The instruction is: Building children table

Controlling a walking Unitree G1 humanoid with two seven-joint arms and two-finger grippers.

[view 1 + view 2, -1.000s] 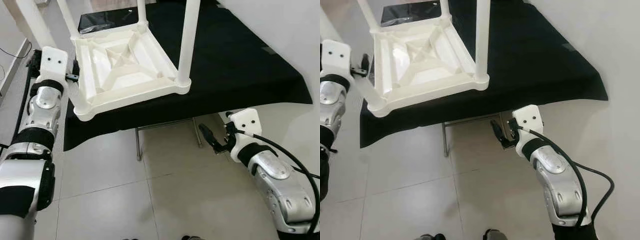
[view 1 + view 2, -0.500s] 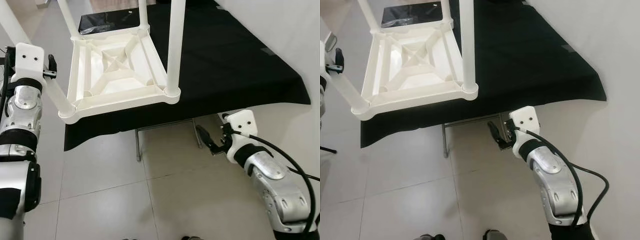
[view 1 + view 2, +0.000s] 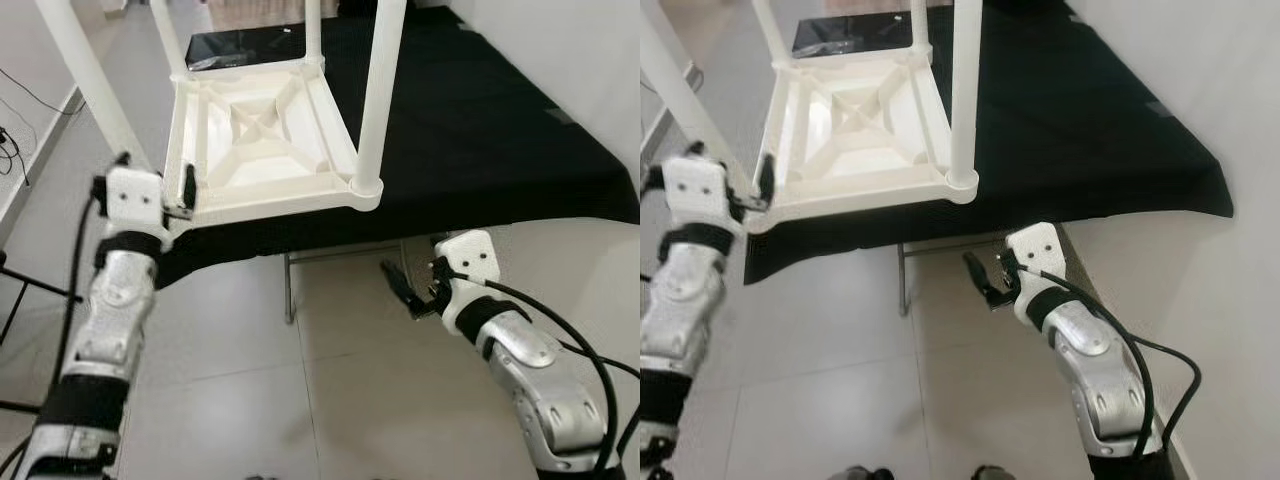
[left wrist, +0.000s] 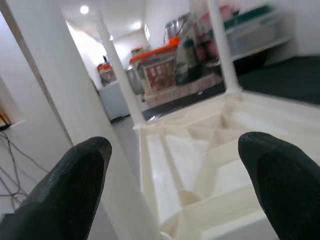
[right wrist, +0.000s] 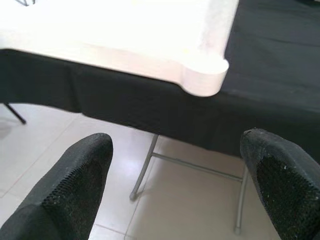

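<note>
A white plastic children's table (image 3: 262, 140) lies upside down on a black-clothed table (image 3: 480, 130), its legs pointing up. Its near edge hangs over the cloth's front edge. My left gripper (image 3: 155, 172) is open at the near left corner, its fingers (image 4: 70, 185) on either side of the near left leg (image 3: 90, 80) where it meets the top. The near right leg (image 3: 380, 90) stands upright in its corner socket. My right gripper (image 3: 405, 290) is open with nothing in it, at about table height in front of the cloth's front edge, before the near right corner (image 5: 202, 80).
Metal folding legs (image 3: 290, 290) show under the cloth. A glossy black sheet (image 3: 240, 45) lies at the far end of the tabletop. Cables (image 3: 20, 110) trail on the floor at the left, and a white wall (image 3: 580, 60) runs along the right. Shelves with pots (image 4: 165, 65) stand beyond.
The view has shifted. My left arm has come down and inward, its gripper now at the base of the near left leg. The right gripper has hardly moved.
</note>
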